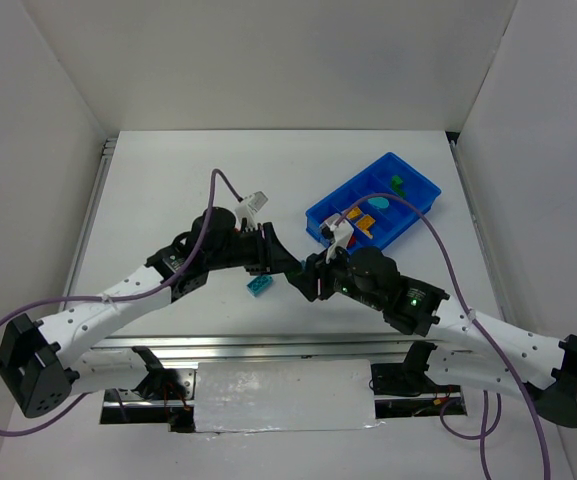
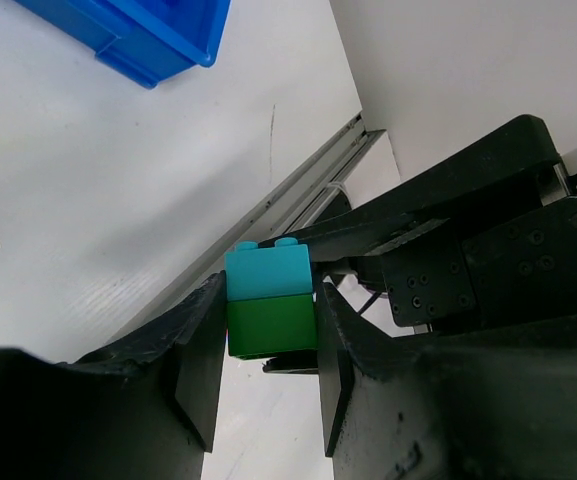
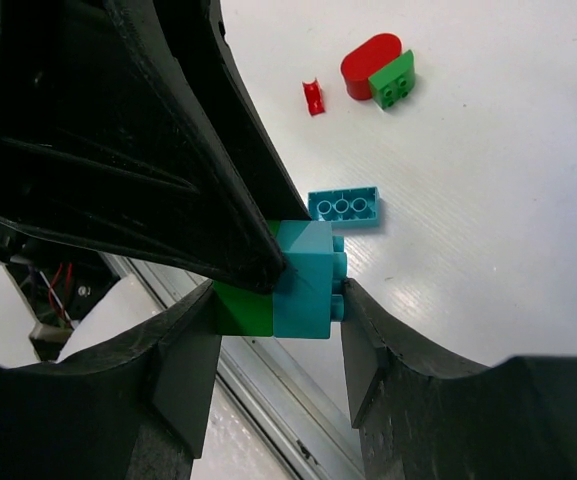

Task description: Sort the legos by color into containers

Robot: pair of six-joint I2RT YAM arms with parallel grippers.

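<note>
lego stack [image 2: 270, 308] clamped inside left gripper [image 2: 268, 330] and right gripper [image 3: 278, 305]

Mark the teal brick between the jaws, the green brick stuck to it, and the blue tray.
teal plastic brick [image 2: 268, 272]: left wrist view, side face.
green plastic brick [image 2: 271, 325]: left wrist view, side face.
bright blue plastic tray [image 1: 414, 173]: top external view, far rim.

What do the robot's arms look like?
The left arm and right arm are white with little holes, black at joints and bases. Purple cables loop along them. Their fingers are black and flat. A green light glows on the right one.
</note>
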